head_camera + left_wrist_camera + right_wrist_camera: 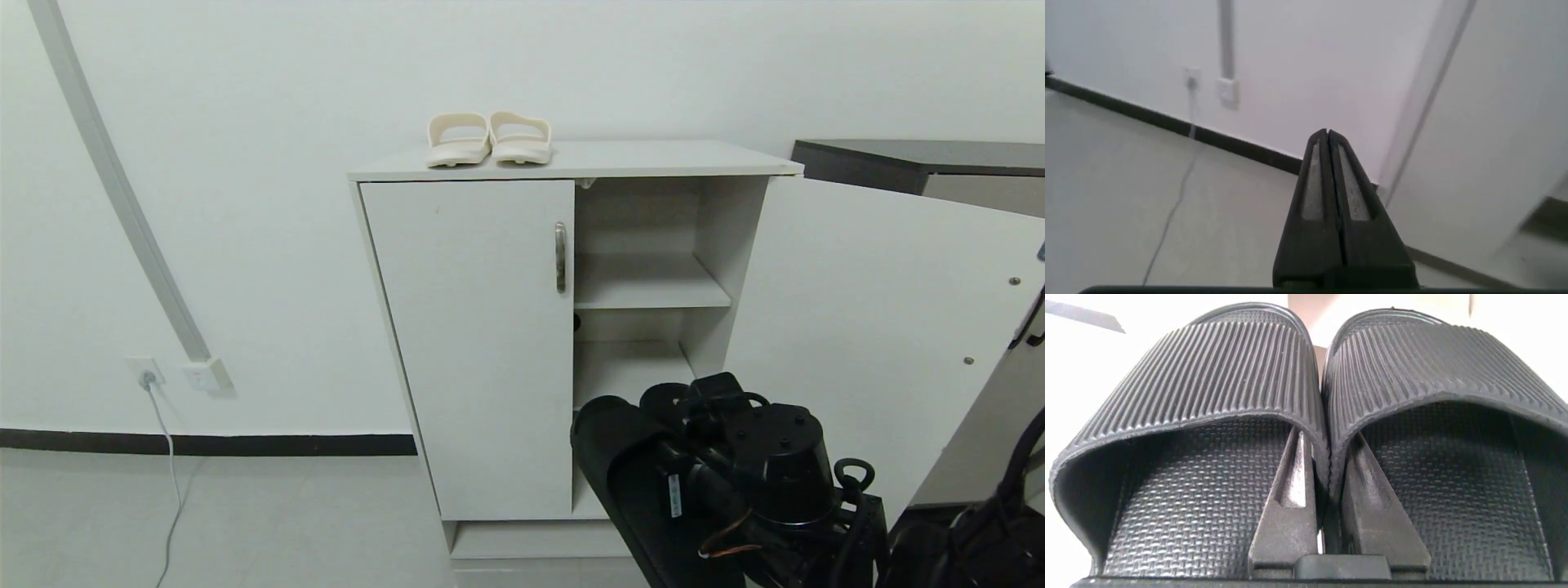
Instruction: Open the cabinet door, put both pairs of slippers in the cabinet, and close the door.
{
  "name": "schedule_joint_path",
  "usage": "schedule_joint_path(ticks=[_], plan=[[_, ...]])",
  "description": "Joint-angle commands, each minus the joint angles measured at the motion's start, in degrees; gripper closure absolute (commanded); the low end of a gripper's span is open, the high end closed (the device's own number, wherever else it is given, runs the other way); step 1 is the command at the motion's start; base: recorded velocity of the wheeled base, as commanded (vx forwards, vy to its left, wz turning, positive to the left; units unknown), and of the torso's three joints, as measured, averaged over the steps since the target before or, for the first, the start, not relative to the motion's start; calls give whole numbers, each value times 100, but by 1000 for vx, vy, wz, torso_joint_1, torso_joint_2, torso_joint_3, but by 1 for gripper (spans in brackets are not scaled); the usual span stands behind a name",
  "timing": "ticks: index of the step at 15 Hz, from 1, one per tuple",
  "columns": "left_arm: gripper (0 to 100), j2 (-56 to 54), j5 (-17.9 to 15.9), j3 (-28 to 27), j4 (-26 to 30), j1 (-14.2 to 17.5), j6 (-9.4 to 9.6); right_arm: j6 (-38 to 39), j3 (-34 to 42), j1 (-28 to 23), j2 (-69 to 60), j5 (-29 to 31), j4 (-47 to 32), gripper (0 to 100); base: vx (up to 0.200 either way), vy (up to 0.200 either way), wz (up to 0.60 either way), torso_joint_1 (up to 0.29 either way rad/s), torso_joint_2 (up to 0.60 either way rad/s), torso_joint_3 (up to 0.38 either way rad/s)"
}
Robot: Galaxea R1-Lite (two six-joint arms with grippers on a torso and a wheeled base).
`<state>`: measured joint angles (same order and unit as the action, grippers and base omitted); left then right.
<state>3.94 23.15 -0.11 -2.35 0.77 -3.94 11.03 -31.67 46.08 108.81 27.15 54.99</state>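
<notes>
A white cabinet [669, 155] stands against the wall. Its left door [473, 343] is closed and its right door [865, 327] is swung wide open, showing two bare shelves [645, 286]. A cream pair of slippers [488, 140] sits on the cabinet top. My right gripper [1327, 443] is shut on a black pair of slippers [620, 457], one finger inside each, pinching their inner walls together. That pair hangs low in front of the open compartment. My left gripper [1327, 135] is shut with nothing in it, beside the cabinet's left side and pointing toward the wall.
A wall socket with a cable [147, 377] and a slanted grey conduit [122, 196] lie left of the cabinet, with open floor [245, 523] below. A dark-topped unit [922, 159] stands behind the open door at the right.
</notes>
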Motion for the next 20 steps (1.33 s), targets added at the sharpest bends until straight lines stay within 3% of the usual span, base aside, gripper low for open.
schedule_joint_path(ticks=[1, 2, 3, 5, 7, 9, 11, 13, 14, 18, 20], plan=[[100, -385, -65, 2, 16, -42, 33, 4, 12, -3, 17, 1, 3, 100, 0, 0, 0, 0, 0, 0], [100, -385, -1032, -7, 51, -77, 121, 4, 3, 6, 35, 1, 3, 100, 0, 0, 0, 0, 0, 0], [100, -394, -1524, -7, 121, -77, 200, 4, 12, 41, 61, 1, 3, 100, 0, 0, 0, 0, 0, 0], [100, -394, -2043, 2, 279, -77, 473, 4, 12, 41, 61, 1, 3, 100, 0, 0, 0, 0, 0, 0], [100, -394, -2429, 2, 262, -77, 473, -13, 12, 68, 61, 10, 3, 100, 0, 0, 0, 0, 0, 0], [100, -385, -2552, 11, 262, -77, 613, -49, 3, 103, 70, 10, 99, 100, 0, 0, 0, 0, 0, 0], [100, -394, -2517, 11, 262, -77, 640, -31, -6, 164, 70, 10, 231, 100, 0, 0, 0, 0, 0, 0], [100, -394, -2324, 11, 262, -77, 411, -5, -50, 208, 70, 10, 319, 100, 0, 0, 0, 0, 0, 0], [100, -394, -2324, 11, 253, -77, 403, -5, -120, 200, 123, 19, 319, 100, 0, 0, 0, 0, 0, 0], [100, -394, -2324, 11, 253, -77, 403, -75, -990, 191, 624, 1311, 310, 100, 0, 0, 0, 0, 0, 0], [100, -394, -2324, 11, 253, -77, 394, 48, -1386, 138, 958, 1627, 293, 100, 0, 0, 0, 0, 0, 0]])
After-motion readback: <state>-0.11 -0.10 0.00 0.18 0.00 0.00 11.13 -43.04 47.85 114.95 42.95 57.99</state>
